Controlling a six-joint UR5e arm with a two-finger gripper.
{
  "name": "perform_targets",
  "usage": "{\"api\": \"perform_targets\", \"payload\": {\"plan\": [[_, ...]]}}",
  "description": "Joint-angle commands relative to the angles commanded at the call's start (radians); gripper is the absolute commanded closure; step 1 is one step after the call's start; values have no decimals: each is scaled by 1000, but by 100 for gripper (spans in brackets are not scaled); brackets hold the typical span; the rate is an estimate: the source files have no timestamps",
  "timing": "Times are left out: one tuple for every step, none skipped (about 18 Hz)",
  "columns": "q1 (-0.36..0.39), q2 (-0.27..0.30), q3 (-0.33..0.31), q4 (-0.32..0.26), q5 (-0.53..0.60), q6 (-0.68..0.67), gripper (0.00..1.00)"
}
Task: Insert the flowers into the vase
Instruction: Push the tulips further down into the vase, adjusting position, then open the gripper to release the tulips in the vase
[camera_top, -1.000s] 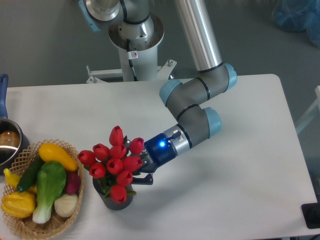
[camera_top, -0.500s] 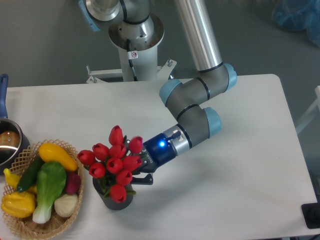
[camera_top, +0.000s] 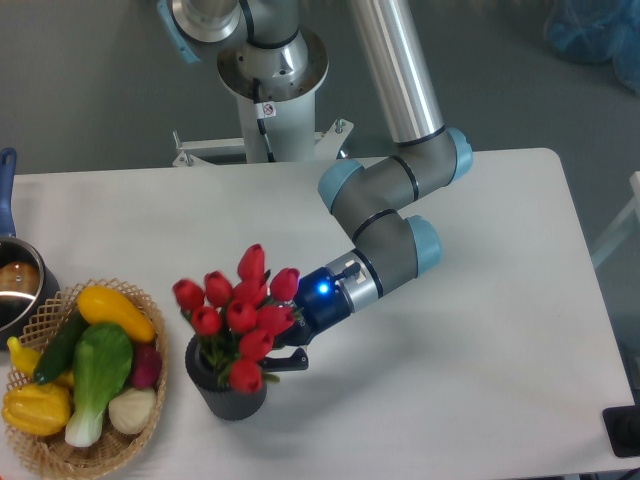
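No words can be read anywhere; a small white sticker on the robot's base is too tiny to make out.

At the far left edge, at 9 o'clock, sits a shiny metal pot (camera_top: 16, 285) with a blue handle. Just below it, at 8 o'clock, is a round woven basket (camera_top: 40, 448) full of smooth toy vegetables in yellow, green, white and purple.

Next comes the vase (camera_top: 232, 395), at 7 o'clock on the white table (camera_top: 480, 400). It is small, dark grey and round like a cup. The flowers (camera_top: 240, 315) stand in it with their stems inside the mouth. The red buds are smooth and egg-shaped, bunched above the vase and leaning a bit to the right. Green leaves show just over the rim.

Right beside the buds, near the middle, is the gripper (camera_top: 283, 355). The flowers hide only part of its fingers, and I can tell it is partly open, not closed tight on the stems. Its wrist is blue with a glowing light. The arm is grey with light blue caps.
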Motion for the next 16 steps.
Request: {"api": "perform_targets", "payload": {"plan": [[0,2,-2,0,0,0,65],[0,2,-3,0,0,0,64],[0,3,-3,0,0,0,63],[2,5,-5,0,0,0,63],[2,6,-5,0,0,0,62],[2,6,-5,0,0,0,60],[2,8,-5,0,2,0,58],[0,9,-5,0,2,0,57],[0,12,-8,0,2,0,57],[0,20,-8,0,3,0,55],[0,23,-8,0,15,-2,55],[0,26,-9,0,38,-3,54],[-2,32,-9,0,54,-6,52],[-3,40,-9,0,58,-9,51],[-3,41,-9,0,58,-9,50],[-5,41,-9,0,58,-9,49]]}}
